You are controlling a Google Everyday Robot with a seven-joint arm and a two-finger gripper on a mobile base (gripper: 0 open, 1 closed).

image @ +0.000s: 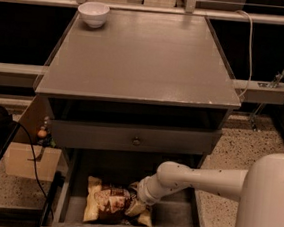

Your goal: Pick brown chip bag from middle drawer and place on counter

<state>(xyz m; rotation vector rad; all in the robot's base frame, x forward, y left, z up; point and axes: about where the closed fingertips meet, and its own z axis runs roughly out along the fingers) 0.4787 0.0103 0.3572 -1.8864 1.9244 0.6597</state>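
Note:
The brown chip bag (107, 202) lies flat in the open middle drawer (177, 220), towards its left and front. My gripper (134, 201) reaches down into the drawer from the right, at the bag's right end and touching it. The white arm (201, 180) stretches from the lower right corner to the bag. The counter (142, 55) is the grey cabinet top above the drawers.
A white bowl (93, 13) stands at the counter's back left corner. A closed drawer front with a small knob (136, 141) sits above the open drawer. A cardboard box (27, 159) and a black cable (33, 160) are on the floor at the left. A white cable (249, 40) hangs at the right.

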